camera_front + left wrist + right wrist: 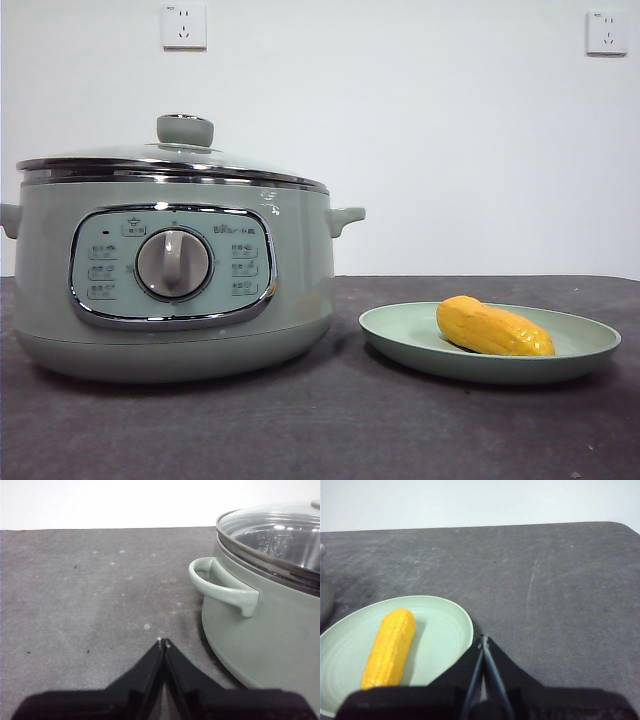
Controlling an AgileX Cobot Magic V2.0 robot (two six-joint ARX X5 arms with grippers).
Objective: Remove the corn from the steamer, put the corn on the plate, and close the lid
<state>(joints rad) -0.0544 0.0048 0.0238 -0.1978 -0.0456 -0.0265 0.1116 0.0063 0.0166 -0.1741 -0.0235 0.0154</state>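
The steamer stands on the dark desk with the glass lid seated on its chrome rim, the pale green knob on top. Beside the steamer, close to it but not touching, sits the plate, and the corn lies on its side in the plate. The left claw hangs just beside the steamer's side handle, its tips pressed together and holding nothing. The right claw hovers at the plate's edge, away from the steamer, likewise pinched together and empty.
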